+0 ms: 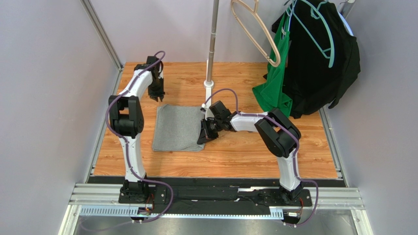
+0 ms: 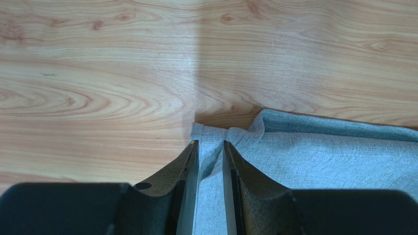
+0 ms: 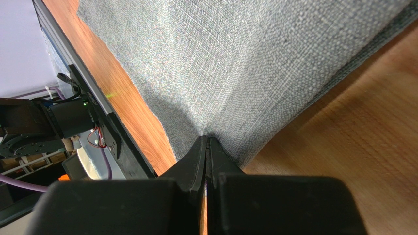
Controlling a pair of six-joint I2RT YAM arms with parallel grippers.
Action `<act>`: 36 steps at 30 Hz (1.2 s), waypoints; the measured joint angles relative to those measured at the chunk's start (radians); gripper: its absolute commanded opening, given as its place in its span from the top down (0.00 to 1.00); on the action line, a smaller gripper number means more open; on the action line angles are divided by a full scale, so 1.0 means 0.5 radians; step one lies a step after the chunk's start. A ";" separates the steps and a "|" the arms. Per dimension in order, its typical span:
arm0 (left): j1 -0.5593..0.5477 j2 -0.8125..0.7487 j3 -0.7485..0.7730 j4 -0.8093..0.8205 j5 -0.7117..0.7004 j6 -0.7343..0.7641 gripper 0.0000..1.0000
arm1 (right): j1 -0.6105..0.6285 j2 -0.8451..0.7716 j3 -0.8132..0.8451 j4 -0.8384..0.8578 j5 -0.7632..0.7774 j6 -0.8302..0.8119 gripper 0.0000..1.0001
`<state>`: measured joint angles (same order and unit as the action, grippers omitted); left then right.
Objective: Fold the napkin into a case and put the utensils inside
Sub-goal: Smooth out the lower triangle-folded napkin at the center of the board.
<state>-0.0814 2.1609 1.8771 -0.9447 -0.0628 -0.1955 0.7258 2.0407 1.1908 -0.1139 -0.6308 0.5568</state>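
Observation:
The grey napkin [image 1: 179,128] lies on the wooden table as a folded rectangle, left of the middle. My left gripper [image 1: 157,95] is at its far left corner. In the left wrist view the left gripper [image 2: 211,143] has its jaws a little apart, and a puckered corner of the napkin [image 2: 319,156] lies between them. My right gripper [image 1: 203,132] is at the napkin's right edge. The right wrist view shows this gripper [image 3: 207,139] shut on that edge, so the napkin [image 3: 245,63] rises in a tent from the pinch. The utensils are out of view.
A metal pole [image 1: 212,44] stands at the back middle on a white base [image 1: 209,84]. To its right hang a green garment [image 1: 274,83] and a black garment [image 1: 319,63], with a beige hanger [image 1: 260,34] beside them. Bare wood [image 1: 245,152] lies in front of the right arm.

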 measured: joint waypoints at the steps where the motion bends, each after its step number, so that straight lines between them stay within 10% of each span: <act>1: 0.004 -0.001 0.000 0.001 0.004 0.004 0.73 | 0.001 0.000 0.000 0.000 0.000 0.000 1.00; 29: -0.180 0.137 0.029 -0.047 -0.153 0.188 0.69 | 0.001 0.004 0.000 0.007 -0.013 -0.001 1.00; 36: -0.185 0.163 0.072 -0.071 -0.159 0.190 0.91 | 0.001 0.004 0.000 0.007 -0.013 -0.002 1.00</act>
<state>-0.1738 2.2425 1.9129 -0.9802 -0.1421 -0.1005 0.7261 2.0426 1.1908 -0.1104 -0.6373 0.5560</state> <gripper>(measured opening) 0.240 0.006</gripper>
